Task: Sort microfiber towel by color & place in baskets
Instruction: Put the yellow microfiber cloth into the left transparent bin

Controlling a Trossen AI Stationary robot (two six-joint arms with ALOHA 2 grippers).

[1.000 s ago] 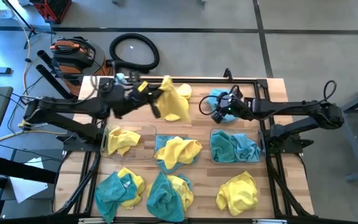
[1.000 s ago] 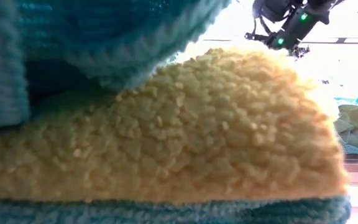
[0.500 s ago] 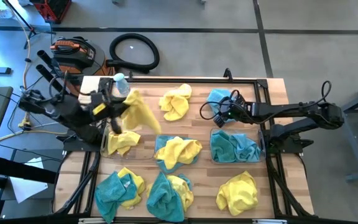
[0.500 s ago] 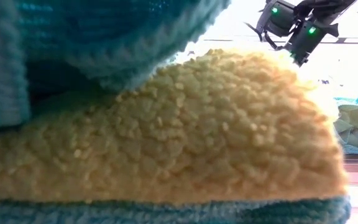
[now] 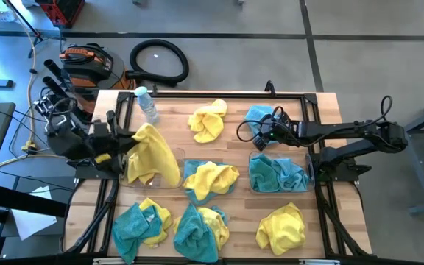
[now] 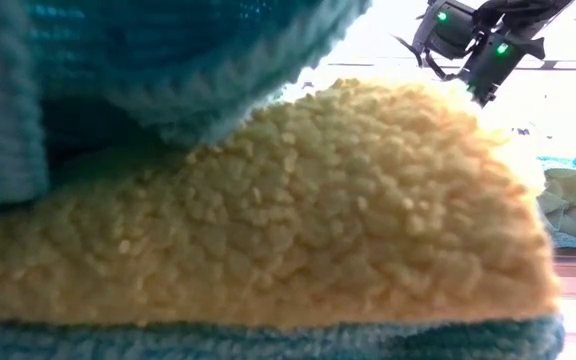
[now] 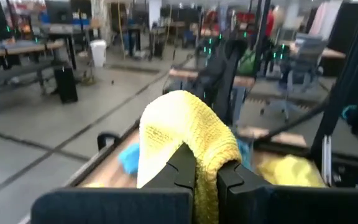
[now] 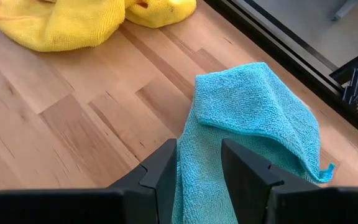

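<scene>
Wrist views | left claw [image 7: 206,177] clamps yellow towel [image 7: 185,127] | right claw [image 8: 199,163] straddles teal towel [image 8: 247,118], parted

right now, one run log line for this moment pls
left gripper: shut on yellow towel, over left basket | right gripper: open astride teal towel

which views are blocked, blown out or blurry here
Low view: fuzzy yellow and teal microfiber towels pressed against the lens fill the frame; the window strip behind is blown out white. Left wrist view: soft throughout, the room beyond smeared, only the yellow towel in the left gripper readable. High view and right wrist view: evenly lit, sharp.
</scene>
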